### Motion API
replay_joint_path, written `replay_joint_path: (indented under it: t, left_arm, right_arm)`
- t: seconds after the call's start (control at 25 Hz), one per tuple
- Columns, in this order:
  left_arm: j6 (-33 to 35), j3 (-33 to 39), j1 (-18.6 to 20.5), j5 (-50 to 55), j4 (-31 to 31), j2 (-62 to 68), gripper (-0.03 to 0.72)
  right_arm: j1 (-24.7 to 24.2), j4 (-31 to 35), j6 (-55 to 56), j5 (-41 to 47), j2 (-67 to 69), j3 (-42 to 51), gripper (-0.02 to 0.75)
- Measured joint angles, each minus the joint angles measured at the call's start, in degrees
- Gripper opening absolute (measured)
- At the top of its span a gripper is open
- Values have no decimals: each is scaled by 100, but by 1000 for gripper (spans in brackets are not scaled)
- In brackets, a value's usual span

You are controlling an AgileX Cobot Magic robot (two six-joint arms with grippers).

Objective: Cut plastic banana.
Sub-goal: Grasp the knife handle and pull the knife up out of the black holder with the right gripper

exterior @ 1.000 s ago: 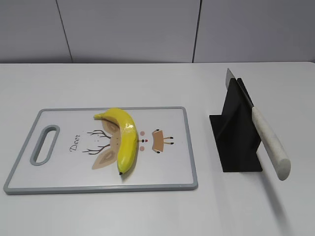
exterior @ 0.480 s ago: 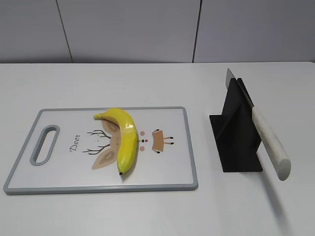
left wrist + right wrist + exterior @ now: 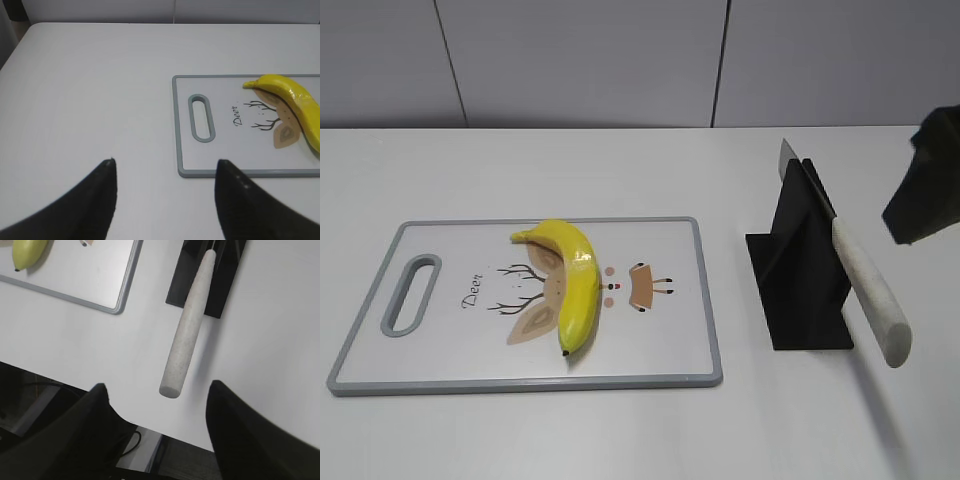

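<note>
The plastic banana (image 3: 573, 281), glossy yellow and curved, lies on a white cutting board (image 3: 660, 345) with a grey rim. It also shows in the left wrist view (image 3: 295, 97) and partly in the right wrist view (image 3: 27, 252). A knife with a speckled white handle (image 3: 870, 292) rests slanted in a black stand (image 3: 798, 275); the handle also shows in the right wrist view (image 3: 189, 330). My right gripper (image 3: 157, 390) is open and empty, above the table just short of the handle's end; in the exterior view a dark part of it (image 3: 927, 190) shows at the right edge. My left gripper (image 3: 165, 165) is open and empty, left of the board.
The board has a slot handle (image 3: 201, 117) at its left end and a deer drawing. The white table's front edge (image 3: 60, 377) lies under my right gripper. A grey panelled wall (image 3: 620, 60) stands behind the table.
A dark part of my right arm has come into the exterior view at the right edge, beside the knife stand. The banana, board and knife have not moved.
</note>
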Motion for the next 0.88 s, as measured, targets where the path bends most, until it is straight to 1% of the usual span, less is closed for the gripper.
replay_joint_path:
  t: [0.12,0.2,0.44,0.72,0.88]
  left_arm:
    - [0,0,0,0,0,0,595]
    - [0,0,0,0,0,0,595]
    - [0,0,0,0,0,0,588]
    - [0,0,0,0,0,0,586]
    - [0,0,0,0,0,0,586]
  right_arm:
    - [337,-323,357,5,340,0,459]
    - [416,-417,452,5,545,0,459]
    - [430,-757,510,17,1108,0,458]
    - [430,-802,662,1,1499,137,458]
    - [430,-807,822,-281,1696,407,455]
